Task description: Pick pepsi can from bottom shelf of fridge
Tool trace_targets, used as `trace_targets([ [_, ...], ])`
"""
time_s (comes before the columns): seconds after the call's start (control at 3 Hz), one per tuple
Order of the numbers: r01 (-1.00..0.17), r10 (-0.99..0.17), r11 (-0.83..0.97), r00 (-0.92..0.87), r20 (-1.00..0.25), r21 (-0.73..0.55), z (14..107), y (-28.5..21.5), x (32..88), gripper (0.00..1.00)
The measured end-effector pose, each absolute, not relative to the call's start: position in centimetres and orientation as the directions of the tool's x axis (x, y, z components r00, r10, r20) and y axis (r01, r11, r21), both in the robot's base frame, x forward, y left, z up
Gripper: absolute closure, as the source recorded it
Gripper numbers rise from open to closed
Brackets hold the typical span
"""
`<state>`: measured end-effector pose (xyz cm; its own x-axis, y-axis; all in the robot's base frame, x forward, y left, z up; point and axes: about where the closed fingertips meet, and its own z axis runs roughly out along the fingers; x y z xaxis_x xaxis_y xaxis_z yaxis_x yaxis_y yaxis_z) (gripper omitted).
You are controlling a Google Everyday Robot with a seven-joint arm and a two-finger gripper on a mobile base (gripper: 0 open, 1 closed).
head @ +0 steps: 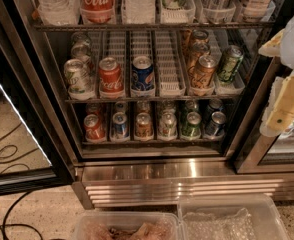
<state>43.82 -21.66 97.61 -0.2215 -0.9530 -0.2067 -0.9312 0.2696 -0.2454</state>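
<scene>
The fridge (187,176) stands open, with a black frame and a ribbed steel base. Its bottom shelf (152,141) holds a row of cans in narrow white lanes. The pepsi can (216,124), dark navy with a silver top, stands at the front of the far-right lane, with another dark can behind it. A green can (192,124) is just to its left. My gripper (282,111), cream-coloured, hangs at the right edge of the camera view in front of the right door frame. It is to the right of the pepsi can, slightly above it and apart from it, holding nothing visible.
The middle shelf holds a brighter blue can (143,74), a red can (110,76) and several others. Bottles fill the top shelf. The open glass door (17,149) stands at the left, with cables (2,159) on the floor. Two clear plastic bins (227,219) sit below the fridge.
</scene>
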Motion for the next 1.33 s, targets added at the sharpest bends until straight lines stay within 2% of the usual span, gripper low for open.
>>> trace_targets([
  [0.67,-0.922,-0.948,0.282,-0.224,-0.228,-0.266,98.0,-21.6,44.1,0.0],
  [1.0,-0.912,-0.942,0.255,-0.16,-0.295,-0.32,98.1,-20.1,41.5,0.0],
  [1.33,-0.889,-0.904,0.302,-0.153,-0.4,-0.344,95.2,-19.9,37.8,0.0],
])
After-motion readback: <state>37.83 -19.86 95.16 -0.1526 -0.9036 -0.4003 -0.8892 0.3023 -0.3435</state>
